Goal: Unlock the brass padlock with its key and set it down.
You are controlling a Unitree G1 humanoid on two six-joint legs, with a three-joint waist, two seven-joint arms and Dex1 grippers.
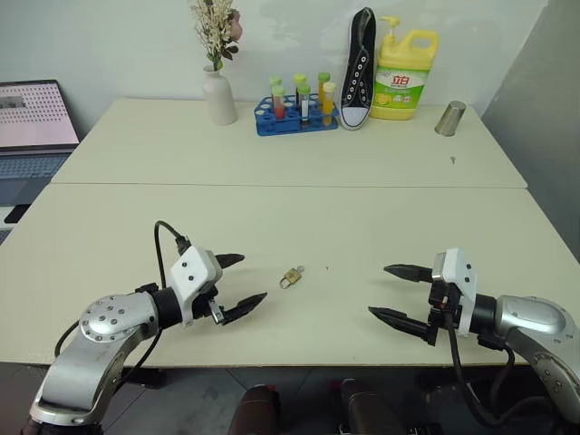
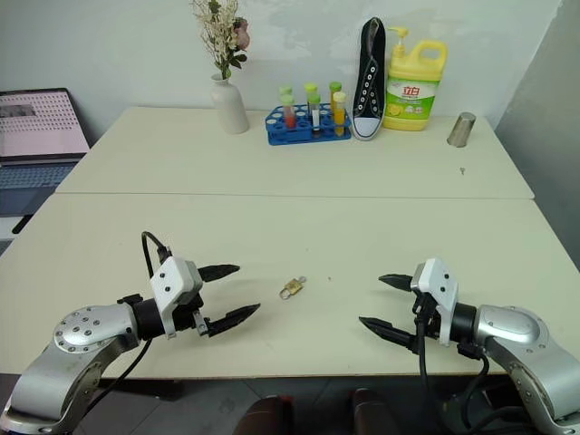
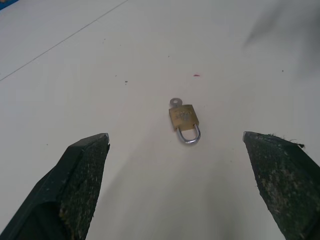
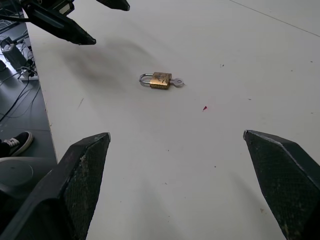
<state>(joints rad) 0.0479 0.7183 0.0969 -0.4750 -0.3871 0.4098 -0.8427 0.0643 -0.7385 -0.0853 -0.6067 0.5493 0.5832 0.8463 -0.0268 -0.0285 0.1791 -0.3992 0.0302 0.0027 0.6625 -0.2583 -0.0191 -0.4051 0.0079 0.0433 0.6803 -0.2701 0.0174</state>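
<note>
Padlock lies flat on the counter near its front edge, between the two grippers, nearer the left one, with the key sticking out of its body's base. Left gripper and right gripper hover apart from it, jaws wide and holding nothing. Along the far edge a blue rack holds tubes of coloured liquid, a vase holds dried flowers, beside a shoe, yellow bottle and metal cup

Along the cream table's far edge stand a white vase of dried flowers, a blue tube rack, a black sneaker, a yellow detergent bottle and a metal cup; an open laptop sits off its left side.
</note>
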